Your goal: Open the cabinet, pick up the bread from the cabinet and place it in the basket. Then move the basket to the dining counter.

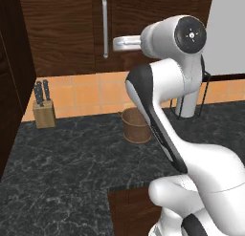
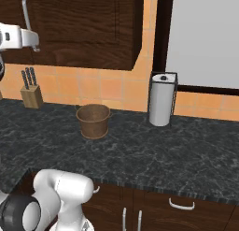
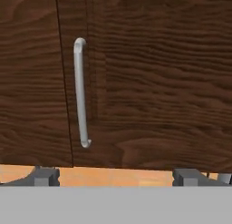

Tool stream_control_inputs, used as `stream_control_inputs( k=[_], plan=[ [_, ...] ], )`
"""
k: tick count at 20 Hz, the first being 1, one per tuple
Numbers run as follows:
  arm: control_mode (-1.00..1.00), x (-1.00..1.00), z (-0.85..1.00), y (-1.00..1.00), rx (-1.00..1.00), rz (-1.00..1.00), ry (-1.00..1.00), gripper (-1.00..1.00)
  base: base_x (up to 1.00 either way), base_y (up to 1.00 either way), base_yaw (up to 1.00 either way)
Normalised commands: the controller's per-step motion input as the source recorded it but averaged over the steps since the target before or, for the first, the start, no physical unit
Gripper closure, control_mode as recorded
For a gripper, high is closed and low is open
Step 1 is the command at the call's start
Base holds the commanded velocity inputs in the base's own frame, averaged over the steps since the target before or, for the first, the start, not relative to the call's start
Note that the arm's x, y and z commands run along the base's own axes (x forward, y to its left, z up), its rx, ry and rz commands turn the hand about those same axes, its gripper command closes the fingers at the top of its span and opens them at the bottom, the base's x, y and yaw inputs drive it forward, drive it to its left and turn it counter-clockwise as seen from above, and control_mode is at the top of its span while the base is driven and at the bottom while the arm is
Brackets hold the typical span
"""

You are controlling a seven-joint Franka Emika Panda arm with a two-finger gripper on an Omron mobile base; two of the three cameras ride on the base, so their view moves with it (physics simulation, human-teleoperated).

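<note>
Cabinet: dark brown wood-grain wall cabinet [image 3: 149,78] shut, silver bar handle [image 3: 80,94] ahead-left of end effector.
End effector [image 3: 115,175]: spread wide, empty.
Basket: brown woven basket [image 2: 94,120] below on black counter [image 2: 154,150].
Left: everything.

You find nothing to read here: no words, numbers, brands or signs stand on any surface. The cabinet [image 3: 149,78] fronts show you plain wood grain, its handle [image 3: 80,91] is bare metal, and the basket [image 2: 94,120], the knife block [image 1: 44,113] and the paper towel roll [image 2: 161,104] carry no label you can make out.
</note>
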Motion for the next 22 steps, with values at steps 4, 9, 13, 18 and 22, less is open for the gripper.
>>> stream_control_inputs(
  k=[4,9,13,18,22],
  plan=[
    [-1.0,0.06,0.06,0.18,0.0,0.0,0.0,-1.0,0.0,0.0,0.0],
    [-1.0,0.28,0.0,0.25,0.0,0.0,0.1,-1.0,0.0,0.0,0.0],
    [-1.0,0.42,0.0,0.2,0.0,0.0,0.13,-1.0,0.0,0.0,0.0],
    [-1.0,0.35,-0.01,0.21,0.0,0.01,0.0,-1.0,0.0,0.0,0.0],
    [-1.0,0.44,-0.06,0.18,0.0,0.0,0.03,-1.0,0.0,0.0,0.0]
  ],
)
